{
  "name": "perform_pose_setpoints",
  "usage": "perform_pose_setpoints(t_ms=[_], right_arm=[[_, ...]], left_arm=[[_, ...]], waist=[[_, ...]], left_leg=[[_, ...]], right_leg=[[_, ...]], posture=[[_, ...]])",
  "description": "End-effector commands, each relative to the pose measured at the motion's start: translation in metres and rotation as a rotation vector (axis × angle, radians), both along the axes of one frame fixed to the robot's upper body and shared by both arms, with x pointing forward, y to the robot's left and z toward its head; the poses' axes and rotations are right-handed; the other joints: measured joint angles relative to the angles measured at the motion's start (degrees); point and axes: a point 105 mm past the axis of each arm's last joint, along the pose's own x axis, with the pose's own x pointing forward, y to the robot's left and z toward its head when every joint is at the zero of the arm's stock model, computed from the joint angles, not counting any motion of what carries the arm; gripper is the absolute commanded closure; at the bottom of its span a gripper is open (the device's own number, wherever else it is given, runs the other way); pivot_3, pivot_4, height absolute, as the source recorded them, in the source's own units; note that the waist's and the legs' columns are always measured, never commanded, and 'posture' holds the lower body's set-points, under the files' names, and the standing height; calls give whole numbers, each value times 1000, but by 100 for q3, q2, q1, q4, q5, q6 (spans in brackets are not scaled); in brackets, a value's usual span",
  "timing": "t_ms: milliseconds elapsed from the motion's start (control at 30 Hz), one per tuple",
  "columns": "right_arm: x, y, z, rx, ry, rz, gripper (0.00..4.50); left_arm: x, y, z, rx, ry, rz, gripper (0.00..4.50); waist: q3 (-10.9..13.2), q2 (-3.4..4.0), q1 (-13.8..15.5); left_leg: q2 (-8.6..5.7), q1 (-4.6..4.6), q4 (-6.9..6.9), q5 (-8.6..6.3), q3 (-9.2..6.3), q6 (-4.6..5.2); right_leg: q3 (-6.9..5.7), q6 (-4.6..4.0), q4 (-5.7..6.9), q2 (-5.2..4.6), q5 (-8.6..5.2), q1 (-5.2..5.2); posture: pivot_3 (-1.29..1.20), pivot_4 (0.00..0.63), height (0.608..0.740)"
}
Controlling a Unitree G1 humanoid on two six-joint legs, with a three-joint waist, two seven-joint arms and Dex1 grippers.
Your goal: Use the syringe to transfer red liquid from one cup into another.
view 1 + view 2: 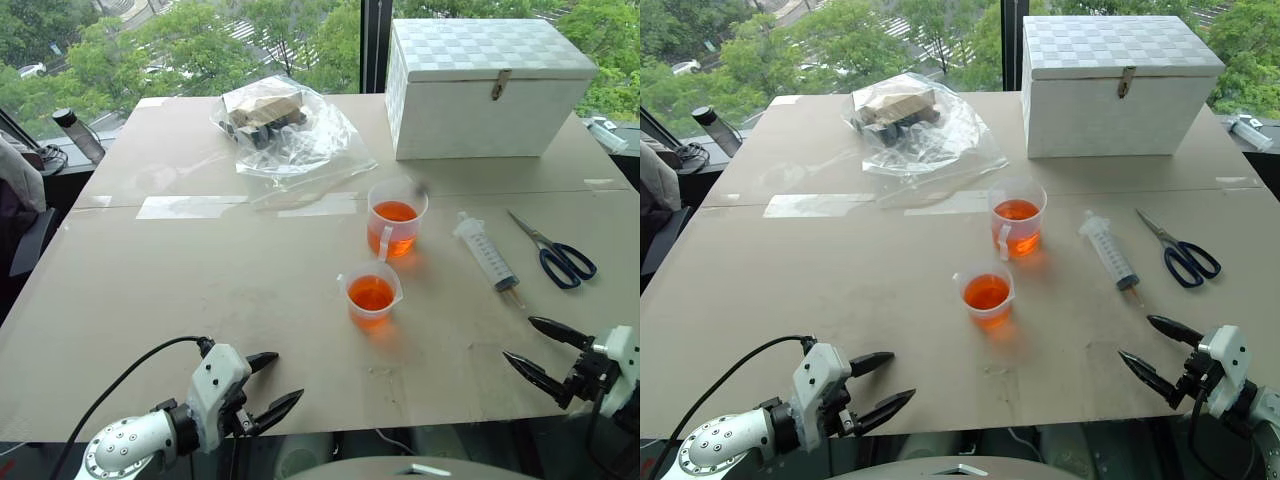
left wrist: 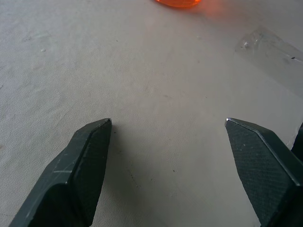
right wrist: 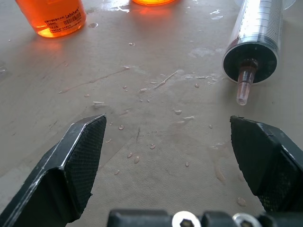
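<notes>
Count of items on the tabletop (image 1: 200, 290): two clear plastic beakers, one syringe, one pair of scissors, one white box, one clear plastic bag.

The taller beaker (image 1: 396, 218), with a pour spout and a white handle strip, is seen near the middle of the tabletop and is partly filled with red liquid (image 1: 395, 212). The shorter beaker (image 1: 372, 295) stands nearer the robot, close to the taller one but apart from it, and also holds orange-red liquid. The syringe (image 1: 487, 252) is laid flat to the right of the beakers, touching neither, with its tip toward the robot and its plunger end toward the far side. Blue-handled scissors (image 1: 556, 254) are laid further right, apart from the syringe.

The white box (image 1: 485, 87), latched at the front, is placed at the far right. The plastic bag (image 1: 285, 127), with dark and tan contents, lies at the far centre-left.

Two end effectors are noted. The left end effector (image 1: 270, 385) is held at the near edge with fingers spread and nothing between them. The right end effector (image 1: 535, 350) is held at the near right, fingers likewise apart and empty, with the syringe tip just ahead of it.

Surface: matte beige, with small droplets and smears near the syringe tip, and strips of clear tape across a seam. Room: windows behind the tabletop, green trees outside; one dark bottle (image 1: 78, 135) on the left sill.
</notes>
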Motion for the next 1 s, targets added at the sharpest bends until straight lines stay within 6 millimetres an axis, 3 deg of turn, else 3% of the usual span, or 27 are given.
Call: perform_pose_setpoints(t_ms=[33, 233, 600, 700, 867, 1000], right_arm=[[-1, 3, 1, 3, -13, 5, 57], [-5, 0, -5, -3, -2, -6, 57], [-2, -3, -1, -4, -26, -20, 57], [1, -6, 9, -10, -45, -6, 57], [-2, -9, 39, -19, -35, 88, 57], [9, -12, 70, -51, -64, 119, 57]], left_arm=[[4, 8, -4, 0, -22, 10, 608], [12, 16, -16, -8, -55, 17, 608], [21, 19, -13, -32, -92, -10, 608], [26, 16, -2, -48, -127, -28, 608], [26, 1, 24, -73, -165, -93, 608], [30, -7, 45, -73, -193, -122, 608]], waist=[[-1, 2, 0], [-17, 26, 3], [-37, 57, 9], [-37, 57, 11], [-24, 40, -11], [-15, 25, -7]], left_leg=[[0, 0, 0, 0, 0, 0], [0, 2, 0, 0, 0, 0], [0, 11, 0, 1, -2, 1], [0, 11, 0, 1, -2, 1], [0, 0, 1, 0, 0, 2], [0, -6, 0, -3, 1, 7]], right_leg=[[0, 0, 0, 0, 0, 0], [-1, 0, 1, 0, 0, 0], [-1, -2, 3, -1, 0, 1], [-1, -2, 3, -1, 0, 1], [-1, 7, 0, -2, 5, 0], [-2, 16, -9, -3, 10, 0]], posture=[[0, 150, 740], [0, 150, 740], [0, 150, 740], [0, 150, 740], [0, 150, 740], [0, 150, 740]])
